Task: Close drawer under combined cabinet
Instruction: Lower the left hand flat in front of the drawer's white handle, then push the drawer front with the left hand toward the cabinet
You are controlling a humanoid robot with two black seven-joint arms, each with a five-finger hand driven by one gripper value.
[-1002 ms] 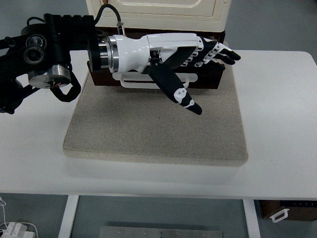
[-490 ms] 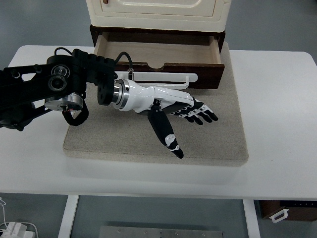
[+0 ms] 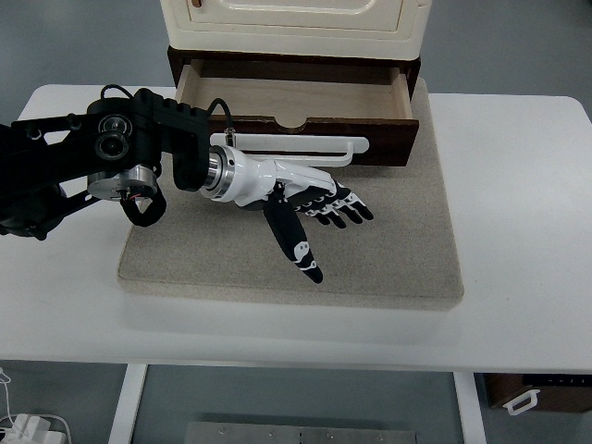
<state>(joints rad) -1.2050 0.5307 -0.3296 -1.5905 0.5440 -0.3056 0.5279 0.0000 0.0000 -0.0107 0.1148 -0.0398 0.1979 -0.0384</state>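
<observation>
The cream cabinet (image 3: 294, 20) stands at the back on a dark wooden base. Its drawer (image 3: 294, 128) is pulled out toward me, showing an empty light wooden floor (image 3: 291, 98). A white handle bar (image 3: 296, 143) runs along the drawer's dark front. My left hand (image 3: 319, 222) hovers over the mat just in front of the drawer's left half. Its fingers are stretched out flat to the right, the thumb points down toward me, and it holds nothing. The black left arm (image 3: 83, 162) comes in from the left edge. The right arm is out of sight.
A grey-beige mat (image 3: 388, 250) lies under the cabinet and drawer on the white table (image 3: 518, 203). Below the table's front edge a floor with a white plug strip (image 3: 28, 427) shows.
The hand came off the drawer front, dropped toward me over the mat, then drew slightly back left. The drawer, hidden behind the hand one second ago, now shows open.
</observation>
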